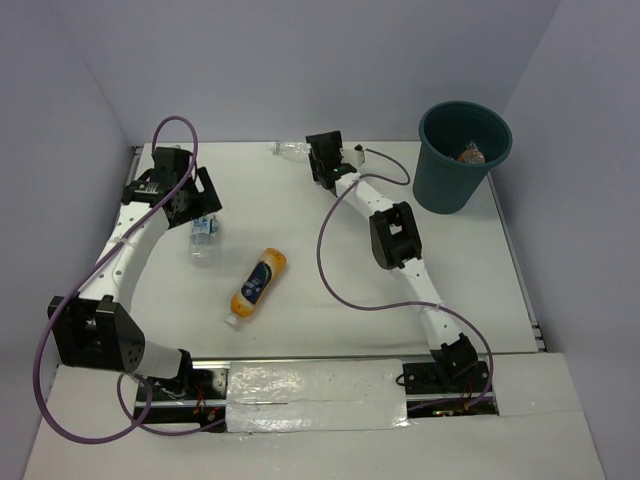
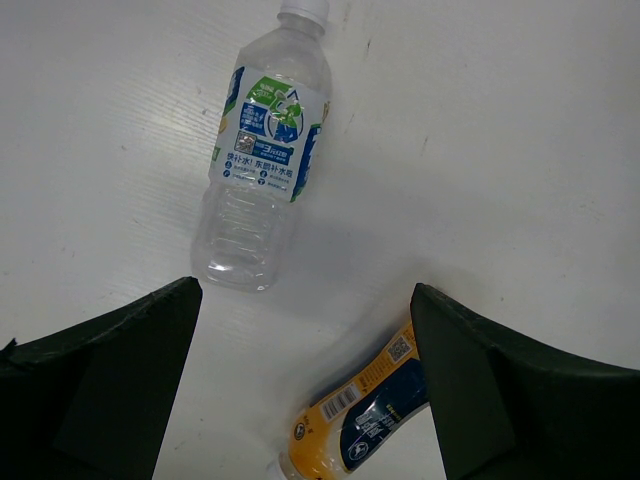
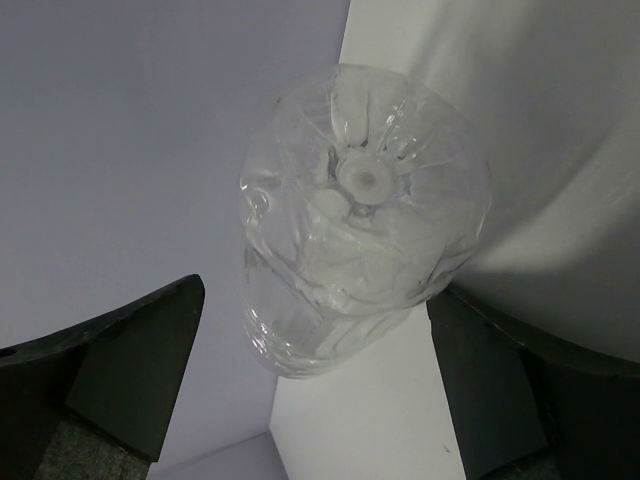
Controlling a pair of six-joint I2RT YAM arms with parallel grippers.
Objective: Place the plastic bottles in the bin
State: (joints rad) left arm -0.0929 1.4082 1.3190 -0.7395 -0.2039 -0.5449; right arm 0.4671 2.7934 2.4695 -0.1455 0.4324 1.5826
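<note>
A clear unlabelled bottle (image 1: 291, 148) lies against the back wall. In the right wrist view it (image 3: 360, 210) shows base-on. My right gripper (image 1: 313, 156) is open right at it, a finger (image 3: 130, 370) on each side of its base, with no grip showing. A clear bottle with a blue-white label (image 1: 204, 238) lies just ahead of my open, empty left gripper (image 1: 198, 208); it also shows in the left wrist view (image 2: 265, 150). The orange-yellow bottle (image 1: 258, 285) lies mid-table and shows in the left wrist view (image 2: 365, 420) too. The dark teal bin (image 1: 450, 180) stands back right.
A small clear, brownish object (image 1: 470, 154) lies inside the bin. Grey walls close in the table at the left, back and right. Purple cables (image 1: 330, 260) loop over the table by both arms.
</note>
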